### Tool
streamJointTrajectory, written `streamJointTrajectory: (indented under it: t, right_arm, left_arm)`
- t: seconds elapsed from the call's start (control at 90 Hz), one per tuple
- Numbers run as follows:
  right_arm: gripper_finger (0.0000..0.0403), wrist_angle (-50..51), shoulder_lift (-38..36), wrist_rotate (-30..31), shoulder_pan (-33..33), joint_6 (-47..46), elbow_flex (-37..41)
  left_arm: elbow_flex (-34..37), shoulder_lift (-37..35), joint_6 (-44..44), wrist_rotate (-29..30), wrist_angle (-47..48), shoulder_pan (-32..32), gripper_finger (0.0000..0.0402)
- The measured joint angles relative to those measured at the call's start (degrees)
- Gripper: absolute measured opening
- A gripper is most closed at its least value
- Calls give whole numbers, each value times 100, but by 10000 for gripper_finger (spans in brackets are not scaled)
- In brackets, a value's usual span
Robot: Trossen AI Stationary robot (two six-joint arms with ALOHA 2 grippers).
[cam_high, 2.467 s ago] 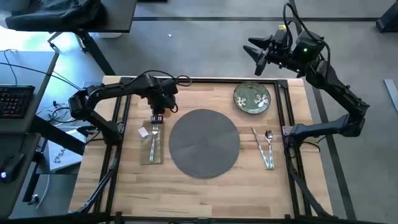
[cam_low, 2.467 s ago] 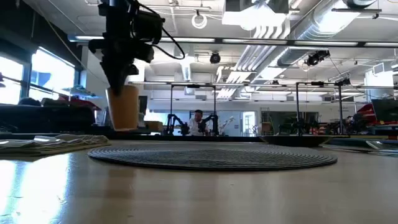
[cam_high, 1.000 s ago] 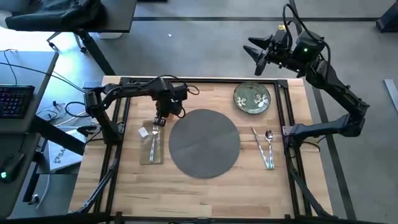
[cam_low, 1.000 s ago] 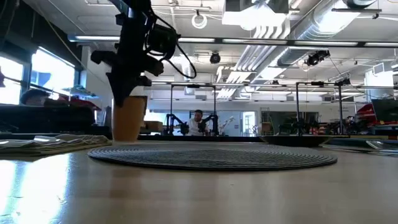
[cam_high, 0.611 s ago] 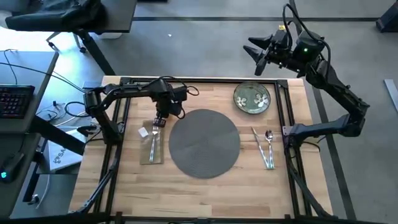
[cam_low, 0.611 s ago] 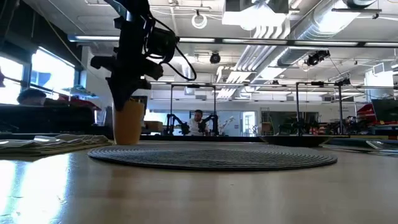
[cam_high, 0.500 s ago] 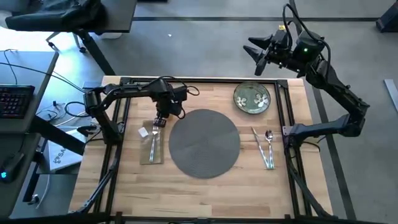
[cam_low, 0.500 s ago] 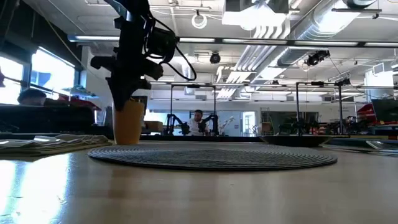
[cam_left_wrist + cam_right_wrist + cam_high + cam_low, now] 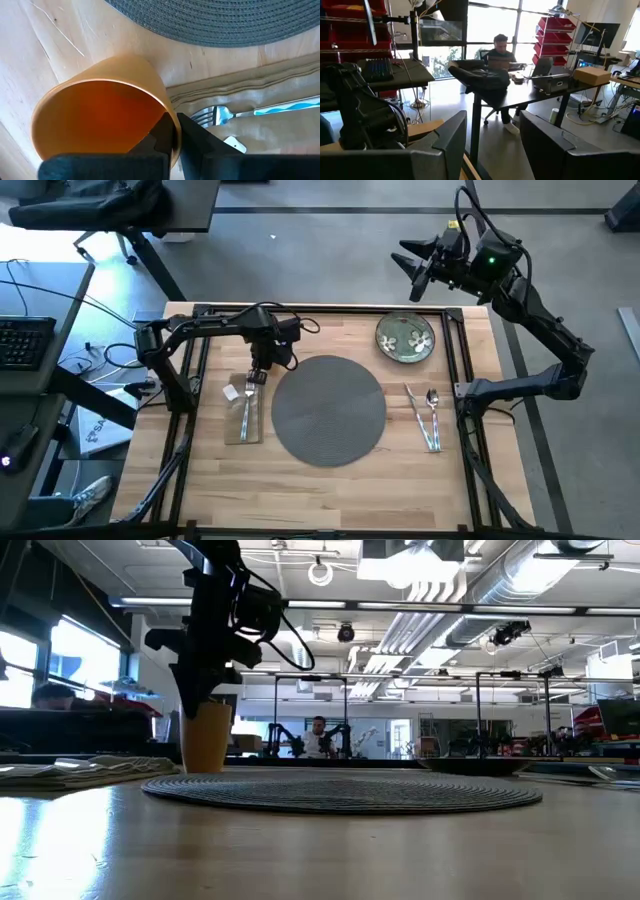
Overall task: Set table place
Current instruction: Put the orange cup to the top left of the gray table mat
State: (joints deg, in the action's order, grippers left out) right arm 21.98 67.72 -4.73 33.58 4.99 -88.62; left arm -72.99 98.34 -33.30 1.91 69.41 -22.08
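Your left gripper (image 9: 172,137) pinches the orange cup's (image 9: 100,117) rim, the cup standing on the bench (image 9: 330,485) just beside the woven placemat (image 9: 328,409) and napkin (image 9: 243,412). Your right gripper (image 9: 412,262) waits raised beyond the bench's far edge, jaws spread.

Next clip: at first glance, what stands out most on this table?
The left gripper pinches the rim of an orange cup, which stands on the table just off the far left edge of the round grey placemat, beside the napkin with the fork. The green flowered plate sits at the far right corner, not on the mat, and the right gripper hangs open beyond the table's far edge.
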Motion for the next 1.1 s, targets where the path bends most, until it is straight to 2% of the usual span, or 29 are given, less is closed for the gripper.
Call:
streamJointTrajectory:
  t: [0.356,0.522,0.756,0.956,1.1]
  right_arm:
    - [161,-2,0,0,0,0,0]
    - [161,-2,0,0,0,0,0]
    - [161,-3,0,0,0,0,0]
    - [161,-3,0,0,0,0,1]
    - [161,-4,2,0,1,0,2]
  left_arm:
    - [2,-1,2,39,23,-1,1]
    - [7,0,2,319,21,1,1]
    - [7,-2,15,339,-65,-1,1]
    - [-39,-4,292,-3,-218,-36,4]
    - [-185,-4,468,-253,-333,-67,28]
